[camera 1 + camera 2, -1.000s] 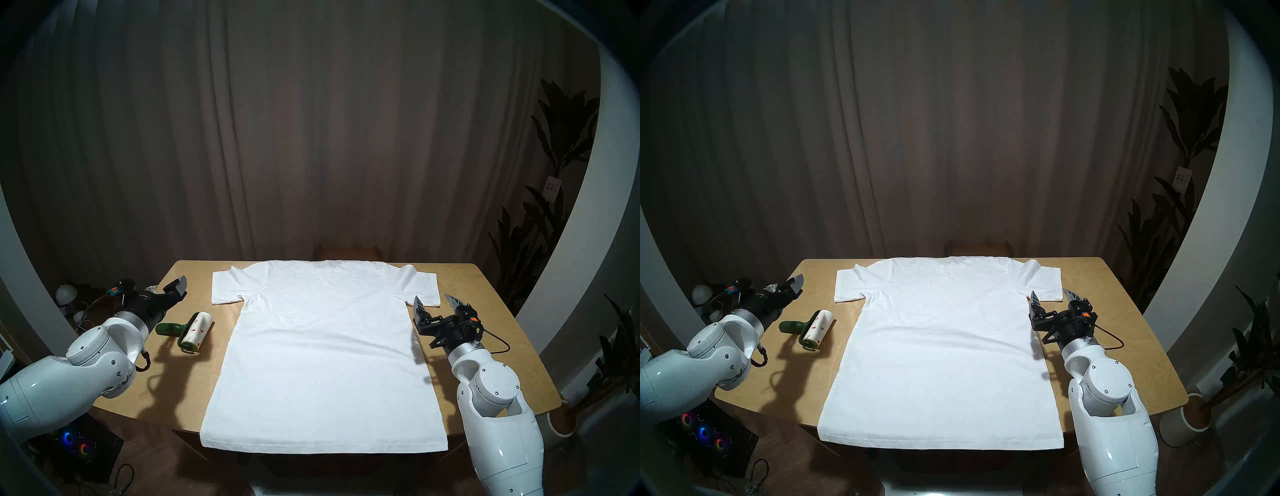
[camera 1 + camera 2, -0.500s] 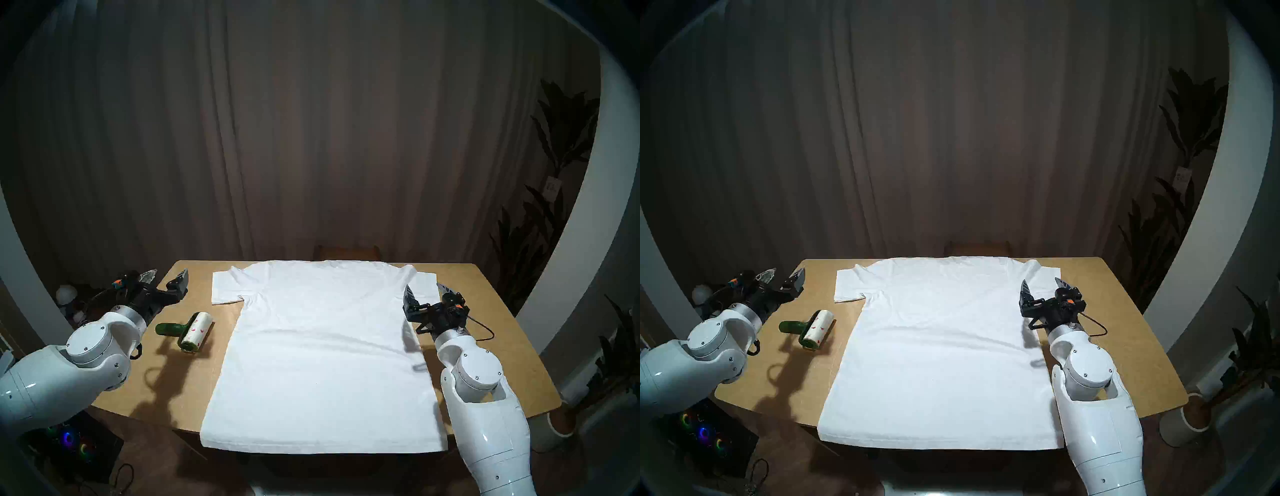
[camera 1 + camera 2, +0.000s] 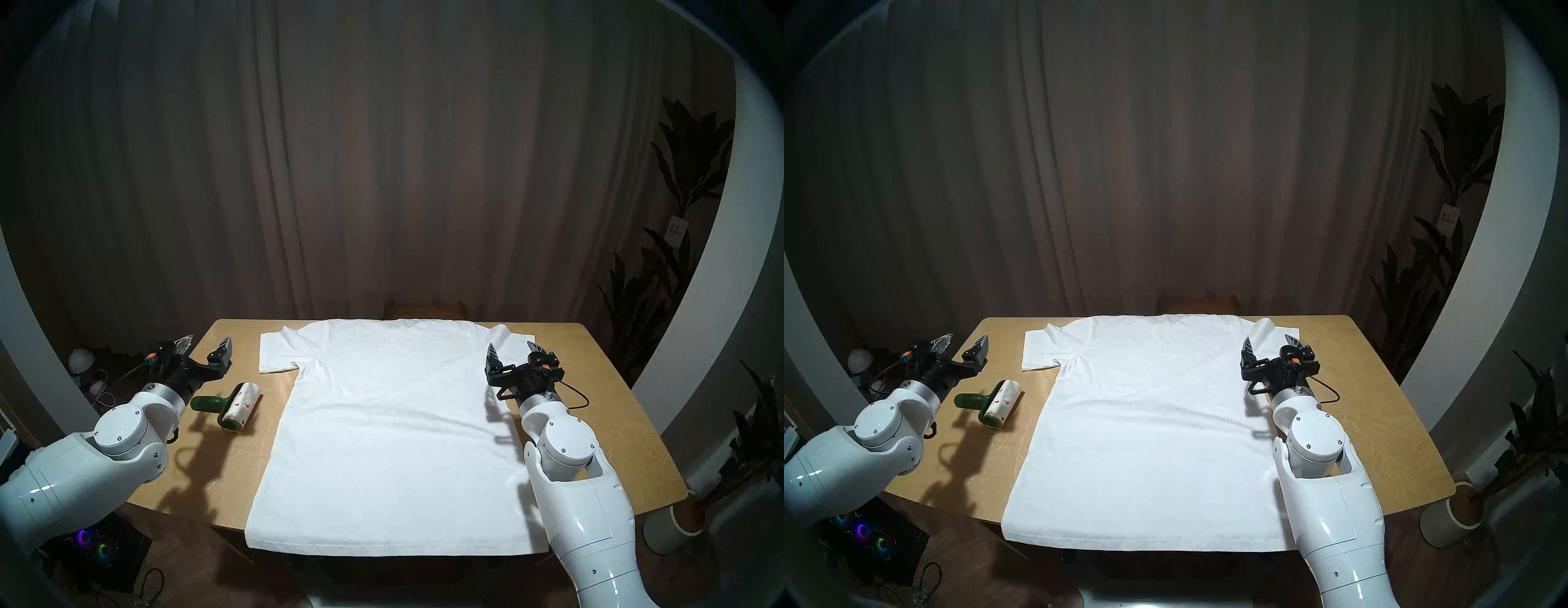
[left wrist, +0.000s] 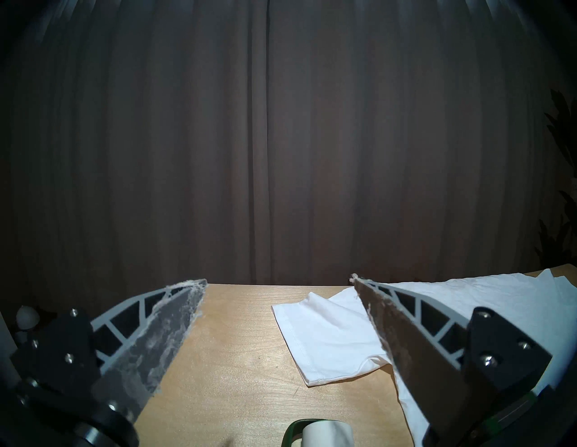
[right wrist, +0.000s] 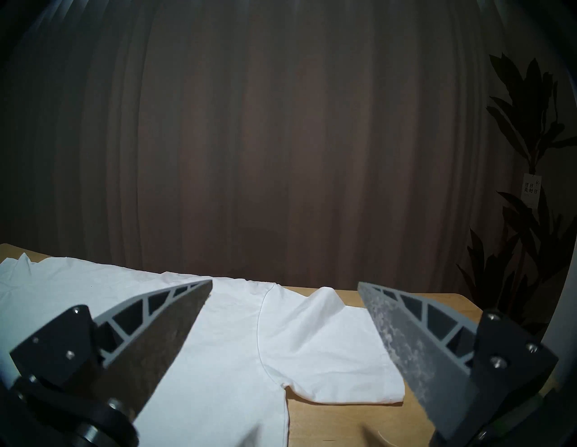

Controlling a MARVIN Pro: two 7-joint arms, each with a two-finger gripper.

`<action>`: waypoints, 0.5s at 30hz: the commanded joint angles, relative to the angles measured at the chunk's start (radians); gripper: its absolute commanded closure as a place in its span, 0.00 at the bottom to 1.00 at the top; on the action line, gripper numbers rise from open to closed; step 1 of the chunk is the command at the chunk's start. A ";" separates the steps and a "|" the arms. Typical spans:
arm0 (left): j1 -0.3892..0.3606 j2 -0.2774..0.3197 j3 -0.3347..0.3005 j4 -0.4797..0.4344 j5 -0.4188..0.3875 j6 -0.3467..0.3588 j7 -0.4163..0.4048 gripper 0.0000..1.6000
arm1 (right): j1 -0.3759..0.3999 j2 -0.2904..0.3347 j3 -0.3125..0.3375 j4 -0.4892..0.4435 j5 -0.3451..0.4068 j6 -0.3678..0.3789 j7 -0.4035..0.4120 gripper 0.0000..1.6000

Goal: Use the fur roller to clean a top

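A dark curtain [image 3: 382, 170] hangs behind the wooden table [image 3: 594, 382]. From the head, the T-shirt [image 3: 394, 424] lies flat, collar toward the curtain. The fur roller [image 3: 231, 403] lies left of it, handle pointing left, cylinder running front to back. The left gripper [image 3: 205, 346], jaws apart, hovers beyond the roller. The right gripper [image 3: 511, 352], jaws apart, hovers over the shirt's right sleeve.

From the left wrist, the roller [image 4: 318, 435] sits at the bottom edge, with a sleeve [image 4: 327, 337] ahead.

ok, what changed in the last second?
The right gripper, jaws open, slid up and left in the head view, from beside the T-shirt to over its sleeve seam. The left gripper rolled level, both fingers now showing; open, empty. Lint roller and T-shirt unmoved.
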 commanded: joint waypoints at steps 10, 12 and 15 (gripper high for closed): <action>-0.192 -0.183 0.030 0.125 0.133 -0.074 -0.011 0.00 | 0.065 -0.033 -0.046 0.019 -0.067 -0.008 -0.081 0.00; -0.210 -0.207 0.032 0.143 0.151 -0.084 -0.015 0.00 | 0.068 -0.036 -0.054 0.023 -0.078 -0.008 -0.092 0.00; -0.218 -0.235 0.028 0.163 0.175 -0.099 -0.022 0.00 | 0.071 -0.039 -0.064 0.030 -0.091 -0.008 -0.106 0.00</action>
